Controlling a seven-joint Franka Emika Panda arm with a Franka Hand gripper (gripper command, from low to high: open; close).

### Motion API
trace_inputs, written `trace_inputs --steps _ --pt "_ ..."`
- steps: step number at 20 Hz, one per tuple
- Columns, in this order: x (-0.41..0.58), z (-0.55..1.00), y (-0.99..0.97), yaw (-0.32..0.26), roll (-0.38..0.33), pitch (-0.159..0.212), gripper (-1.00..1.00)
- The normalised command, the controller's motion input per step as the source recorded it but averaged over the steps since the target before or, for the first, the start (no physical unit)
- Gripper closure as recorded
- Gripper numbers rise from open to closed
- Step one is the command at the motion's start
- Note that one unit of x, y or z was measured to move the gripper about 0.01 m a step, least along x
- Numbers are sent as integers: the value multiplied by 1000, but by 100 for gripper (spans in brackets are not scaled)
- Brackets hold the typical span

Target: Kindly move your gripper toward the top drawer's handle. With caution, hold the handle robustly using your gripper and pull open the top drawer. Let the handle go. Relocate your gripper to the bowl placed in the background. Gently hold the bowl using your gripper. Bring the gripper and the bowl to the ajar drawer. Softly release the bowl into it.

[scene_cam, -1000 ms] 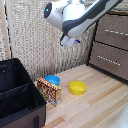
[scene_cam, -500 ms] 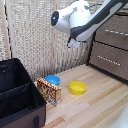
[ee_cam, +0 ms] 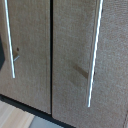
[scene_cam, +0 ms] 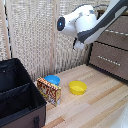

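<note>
A pale wooden desk fills the lower half of the exterior view, and a woven reed screen stands behind it across the upper left and centre of the frame. At the lower left sits a black open-topped case. Just beside its right edge a small printed box stands on the desk. The bowl, bright blue, lies behind that box near the frame's centre, close to the screen. A yellow bowl rests a little to the right of it, apart from it.

At the right edge stands the dark cabinet. The top drawer is at the upper right, closed, with the handle showing as a thin pale line across it. The lower drawer sits below it, also closed, with its own silver bar.

The white arm reaches in from the upper right corner and bends toward the upper centre, hanging above the desk and to the left of the cabinet. Its jaws are hidden behind the arm's bulk, so whether they are spread or pressed together cannot be told.

The wrist view shows both drawer fronts turned on their side, close up, with two bright bars running along them; which front is which cannot be told there.
</note>
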Motion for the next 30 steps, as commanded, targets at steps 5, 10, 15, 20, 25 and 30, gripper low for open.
trace_inputs --steps 5,10,15,20,25,30 --pt "-510 139 -593 35 -166 -10 -100" --pt "-417 82 -777 36 -106 -40 -100" --pt "-193 7 -778 112 -54 -55 -100" --pt "-133 4 -755 122 -47 -55 -100" --pt "-31 0 -670 101 -20 -36 -100" --pt "22 0 -294 15 2 0 100"
